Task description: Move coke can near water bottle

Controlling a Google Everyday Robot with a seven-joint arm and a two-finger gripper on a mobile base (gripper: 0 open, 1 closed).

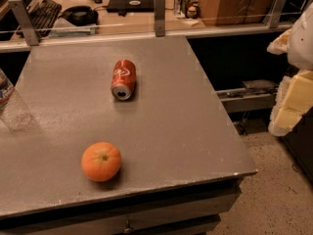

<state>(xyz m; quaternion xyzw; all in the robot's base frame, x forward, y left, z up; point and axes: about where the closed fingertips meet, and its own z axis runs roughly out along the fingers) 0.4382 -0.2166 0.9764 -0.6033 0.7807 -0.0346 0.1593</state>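
Observation:
The coke can (123,79) lies on its side on the grey table (186,126), its silver end facing me, near the table's middle back. The water bottle (5,93) shows only partly at the left edge, clear with a red-and-blue label band. My gripper (291,98) is at the far right of the view, off the table's right side and well away from the can.
An orange (101,161) sits near the table's front edge. A railing with metal posts (159,13) runs behind the table. Beyond it a desk holds a keyboard (44,11), headphones (78,15) and cans (184,2). Floor lies to the right.

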